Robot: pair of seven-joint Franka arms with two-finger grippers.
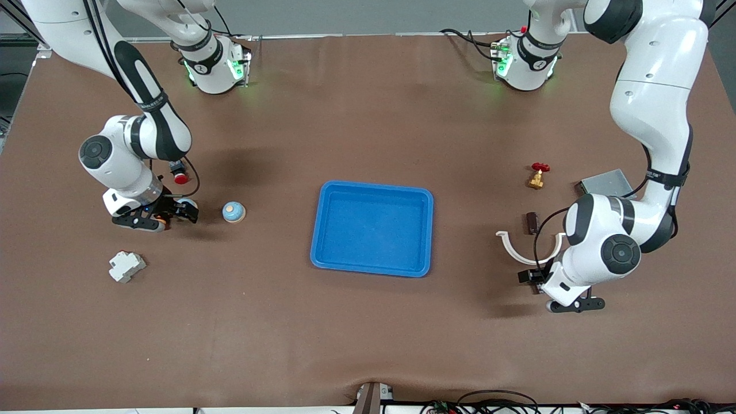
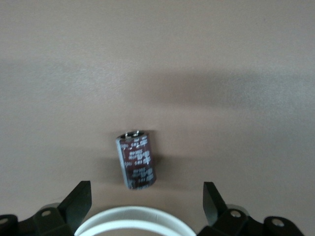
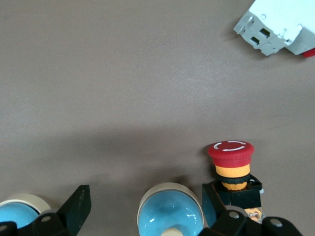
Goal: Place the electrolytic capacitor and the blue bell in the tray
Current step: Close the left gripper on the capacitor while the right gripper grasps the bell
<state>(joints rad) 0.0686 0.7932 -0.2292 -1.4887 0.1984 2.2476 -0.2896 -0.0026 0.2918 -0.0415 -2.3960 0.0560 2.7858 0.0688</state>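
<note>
Left gripper point(image 2: 146, 204): fingers apart, short of the capacitor point(image 2: 136, 160).
Right gripper point(image 3: 146, 206): fingers apart around a blue bell point(image 3: 170, 209).
Tray point(image 1: 426, 202): mid-table.

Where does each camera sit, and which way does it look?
Front view: high across the table, facing both arms' bases, looking down on the blue tray; both arms show.
Left wrist view: on the left arm's wrist, looking down at the capacitor; fingertips of the open left hand show.
Right wrist view: on the right arm's wrist, looking down at a blue bell between fingertips of the open right hand, beside a red button.
Shared: the front view shows the capacitor and the red button too.
</note>
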